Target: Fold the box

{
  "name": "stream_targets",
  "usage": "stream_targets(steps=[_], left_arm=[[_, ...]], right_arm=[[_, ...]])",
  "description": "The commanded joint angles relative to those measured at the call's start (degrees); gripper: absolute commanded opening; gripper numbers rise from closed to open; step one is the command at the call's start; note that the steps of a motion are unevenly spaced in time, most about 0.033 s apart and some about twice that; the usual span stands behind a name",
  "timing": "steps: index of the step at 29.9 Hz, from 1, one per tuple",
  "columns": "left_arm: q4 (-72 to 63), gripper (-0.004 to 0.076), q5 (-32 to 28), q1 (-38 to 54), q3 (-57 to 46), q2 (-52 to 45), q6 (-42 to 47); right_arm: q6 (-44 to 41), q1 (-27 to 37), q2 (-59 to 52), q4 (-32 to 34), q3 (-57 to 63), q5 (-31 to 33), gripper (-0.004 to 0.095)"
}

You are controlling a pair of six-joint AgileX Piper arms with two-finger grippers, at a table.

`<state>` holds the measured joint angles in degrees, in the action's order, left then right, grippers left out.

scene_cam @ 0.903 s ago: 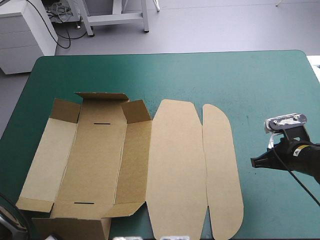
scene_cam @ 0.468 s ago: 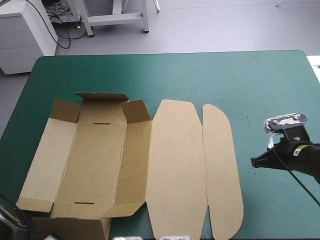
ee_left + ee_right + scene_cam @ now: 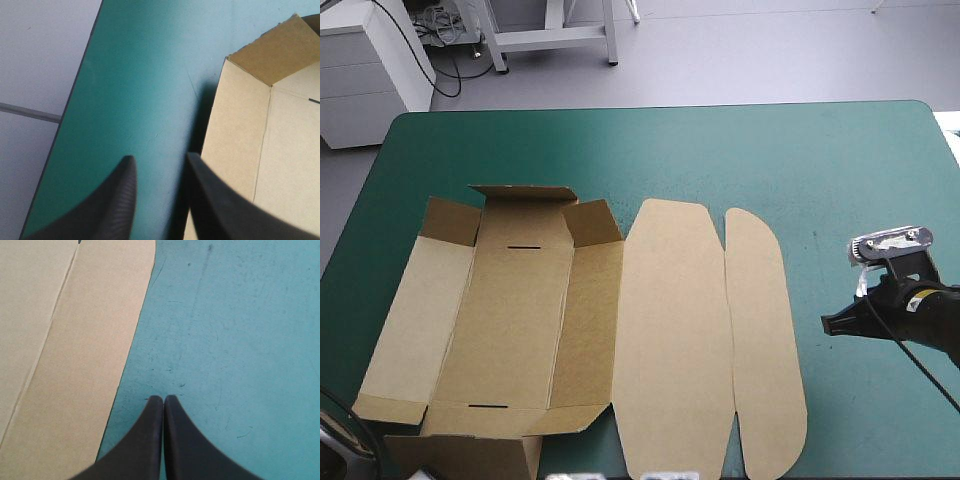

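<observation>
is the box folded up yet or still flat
Partly folded: the box lies spread on the table, lid panels flat, its side walls and end flaps partly raised.

box (image 3: 520, 300): matt brown board | cover (image 3: 720, 150): matt teal-green, finely scratched

Lower right of the high view: right arm (image 3: 920, 310) in black casing with a small yellow label on its upper face, tapering to the pointed black right gripper (image 3: 828, 323). The left gripper (image 3: 161, 159) has two black curved fins, one finger (image 3: 120, 200) finely ribbed, the other smooth and matte.
</observation>
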<state>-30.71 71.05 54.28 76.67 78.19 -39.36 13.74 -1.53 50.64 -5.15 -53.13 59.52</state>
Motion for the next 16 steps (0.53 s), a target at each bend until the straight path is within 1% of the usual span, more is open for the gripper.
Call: stream_targets(steps=[1,2,3,4,6,11,16], left_arm=[[-2.84,0.0487,3.12,0.05,1.76,-1.63,0.57],[-2.84,0.0554,3.12,0.05,1.76,-1.63,0.73],[-2.84,0.0605,3.12,0.05,1.76,-1.63,2.34],[-2.84,0.0634,3.12,0.05,1.76,-1.63,6.28],[-2.7,0.064,3.12,0.05,1.76,-1.75,11.02],[-2.32,0.064,3.21,0.05,1.76,-1.75,11.19],[1.72,0.064,3.21,0.05,1.76,-1.75,10.9]], right_arm=[[1.28,0.52,-0.51,-0.43,-1.17,-2.92,-0.0014],[1.28,0.52,-0.51,-0.43,-1.17,-2.92,-0.0014],[1.28,0.52,-0.51,-0.43,-1.17,-2.92,-0.0014],[1.28,0.52,-0.51,-0.43,-1.17,-3.07,-0.0014],[1.28,0.52,-0.51,-0.43,-1.17,-3.07,-0.0014],[1.85,0.52,-0.51,-0.43,-1.17,-3.07,-0.0014],[1.85,0.52,-0.51,-0.43,-1.17,-3.12,-0.0014]])
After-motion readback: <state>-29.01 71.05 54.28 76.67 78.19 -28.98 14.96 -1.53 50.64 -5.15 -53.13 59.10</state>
